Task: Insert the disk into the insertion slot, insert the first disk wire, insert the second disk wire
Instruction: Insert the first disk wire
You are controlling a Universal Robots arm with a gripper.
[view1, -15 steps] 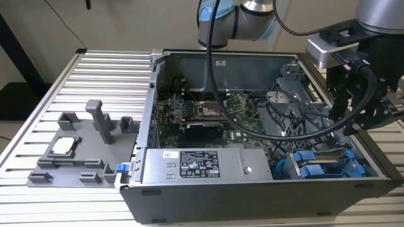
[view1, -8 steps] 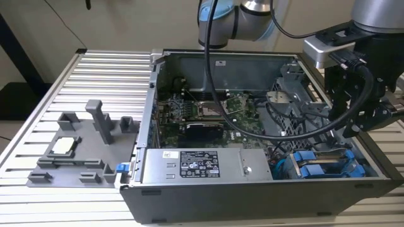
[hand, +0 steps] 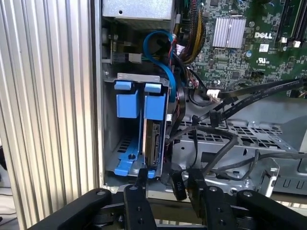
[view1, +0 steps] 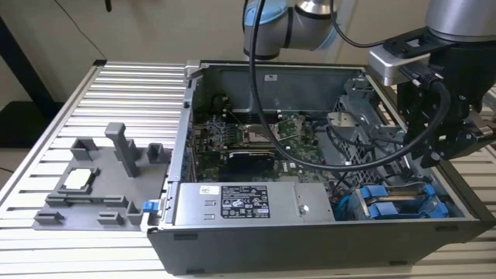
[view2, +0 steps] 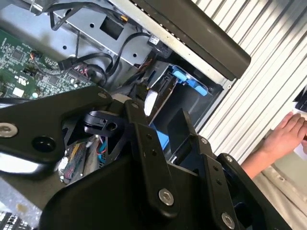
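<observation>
Hovering above the slotted-in disk (hand: pixel 154 140), the claw (hand: pixel 168 174) stands parted, a black plug (hand: pixel 178 188) partly blocking its gap.

Ribbed, brushed metal tabletop (view1: pixel 116 87), matt black metal pincer (hand: pixel 168 189), smooth bright-blue plastic frame on the disk (hand: pixel 154 120), matt grey plastic fixture (view1: pixel 101 174).

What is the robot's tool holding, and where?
Cannot tell: a black wire plug sits at the tool, but no clear grip shows.
</observation>
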